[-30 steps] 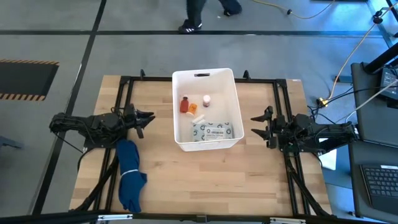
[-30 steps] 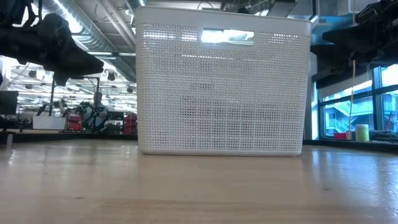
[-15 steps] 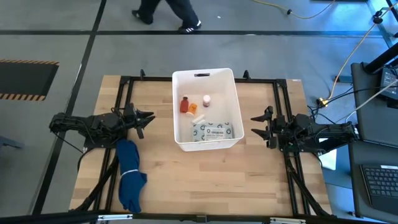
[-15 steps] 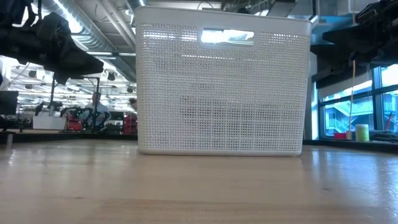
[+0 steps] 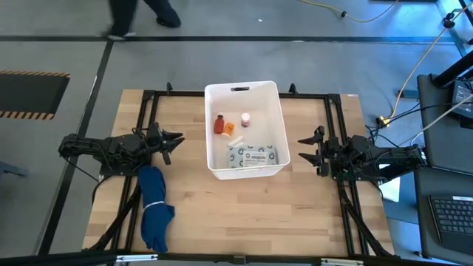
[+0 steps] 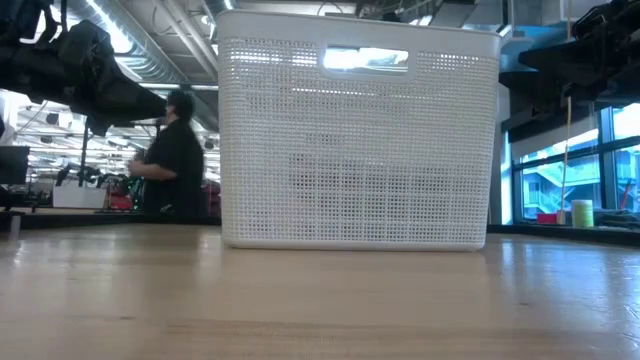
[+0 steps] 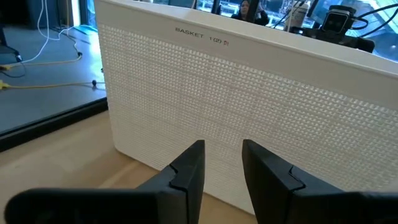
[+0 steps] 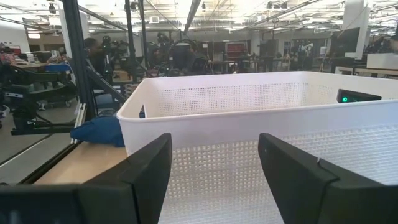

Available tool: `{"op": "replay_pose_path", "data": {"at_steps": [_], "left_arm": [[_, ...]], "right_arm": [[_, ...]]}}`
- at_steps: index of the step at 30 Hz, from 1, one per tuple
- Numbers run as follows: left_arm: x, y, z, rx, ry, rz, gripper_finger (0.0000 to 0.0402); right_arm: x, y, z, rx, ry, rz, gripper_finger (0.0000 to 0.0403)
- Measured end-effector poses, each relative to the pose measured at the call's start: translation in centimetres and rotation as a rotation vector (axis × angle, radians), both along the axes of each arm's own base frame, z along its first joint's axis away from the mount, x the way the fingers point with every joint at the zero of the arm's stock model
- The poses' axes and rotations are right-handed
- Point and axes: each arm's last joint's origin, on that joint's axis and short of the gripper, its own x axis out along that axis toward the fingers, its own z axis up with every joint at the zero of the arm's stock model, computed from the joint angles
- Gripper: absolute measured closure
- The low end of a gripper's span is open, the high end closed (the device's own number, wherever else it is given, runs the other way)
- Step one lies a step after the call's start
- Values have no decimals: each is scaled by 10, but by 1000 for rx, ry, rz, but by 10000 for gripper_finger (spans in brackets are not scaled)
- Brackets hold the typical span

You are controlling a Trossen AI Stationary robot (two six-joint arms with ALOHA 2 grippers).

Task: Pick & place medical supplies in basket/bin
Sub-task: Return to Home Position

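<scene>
The white basket (image 5: 208, 133) stands on its bottom at the middle of the table, its handle slot (image 5: 240, 89) in the far short wall. Inside lie a red bottle (image 5: 219, 124), an orange vial (image 5: 229, 129), a short white cylinder (image 5: 244, 119) and flat white packets (image 5: 255, 156). My left gripper (image 5: 174, 142) hovers left of the basket, open by a narrow gap (image 7: 222, 155), and faces the basket's left wall (image 7: 249, 87). My right gripper (image 5: 304, 148) hovers right of the basket, wide open (image 8: 214, 155) and empty, and faces its right wall (image 8: 249, 124).
A blue cloth (image 5: 154, 207) lies on the table near the front left, beside the left arm; it also shows past the basket in the right wrist view (image 8: 99, 132). A dark frame (image 5: 148, 100) runs around the table. A person (image 6: 172, 155) walks beyond the far edge.
Both arms and the things on the table have kept still. A person beyond the table's far edge has walked toward the left.
</scene>
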Motion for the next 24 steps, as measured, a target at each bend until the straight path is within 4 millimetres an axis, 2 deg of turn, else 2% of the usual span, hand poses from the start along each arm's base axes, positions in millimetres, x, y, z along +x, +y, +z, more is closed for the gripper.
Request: {"op": "replay_pose_path", "data": {"at_steps": [24], "left_arm": [[0, 0, 0, 0, 0, 0, 302]], "right_arm": [[0, 0, 0, 0, 0, 0, 162]]}}
